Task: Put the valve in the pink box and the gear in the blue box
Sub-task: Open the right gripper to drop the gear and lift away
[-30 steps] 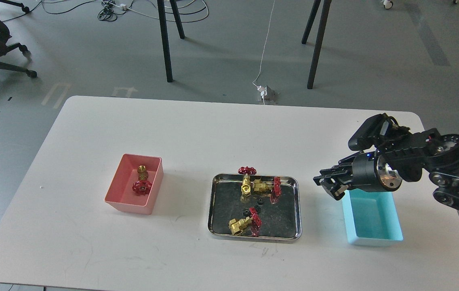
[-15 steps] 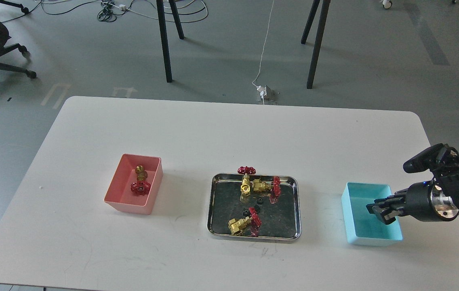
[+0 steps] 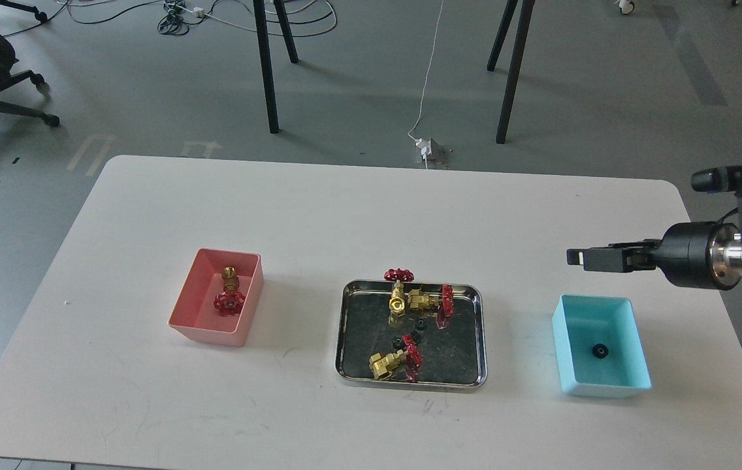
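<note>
Since prev. frame, right claw is raised off blue box; fingers have opened. 1 gear deposited inside, 1 valve in pink box. Approx. 3 valves, 2 gears left in tray.

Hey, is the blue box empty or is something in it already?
Not empty. The blue box holds one small black gear lying on its floor, nothing else visible inside.

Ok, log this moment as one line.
right gripper: raised, empty | gear: in blue box | valve: in pink box
</note>
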Controlling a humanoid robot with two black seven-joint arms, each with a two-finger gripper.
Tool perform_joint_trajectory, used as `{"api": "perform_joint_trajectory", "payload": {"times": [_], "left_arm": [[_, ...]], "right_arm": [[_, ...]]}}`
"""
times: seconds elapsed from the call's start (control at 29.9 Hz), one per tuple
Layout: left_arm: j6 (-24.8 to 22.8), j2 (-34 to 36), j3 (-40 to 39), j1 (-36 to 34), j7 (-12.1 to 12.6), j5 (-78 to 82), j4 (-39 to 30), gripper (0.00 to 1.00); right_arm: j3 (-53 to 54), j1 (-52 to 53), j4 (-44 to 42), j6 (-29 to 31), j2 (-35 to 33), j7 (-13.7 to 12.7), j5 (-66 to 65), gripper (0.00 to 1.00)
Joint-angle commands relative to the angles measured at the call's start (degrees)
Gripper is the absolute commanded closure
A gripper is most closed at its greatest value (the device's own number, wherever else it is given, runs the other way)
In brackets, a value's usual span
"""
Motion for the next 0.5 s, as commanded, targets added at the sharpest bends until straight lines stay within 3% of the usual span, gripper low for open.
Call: {"api": "perform_joint_trajectory", "payload": {"times": [0.0,0.23,0.47], "left_arm": [[-0.6,-2.1,6.2,-3.7,0.9,0.0,0.0,0.00],[-1.3,-7.0,16.1,-6.6,0.9,-0.6,0.2,0.00],[-3.5,-9.5,18.8,-6.4,0.1,-0.7,0.2,0.00]], "right_arm": [[9.9,0.0,-3.9,0.0,1.8,-0.2,11.2,0.05],[13.1,2.6,-17.2,-16.0,9.1,-0.2,30.2,0.05],[13.7,10.1,-30.7,-25.2,17.1,-1.9,42.9,0.05]]}}
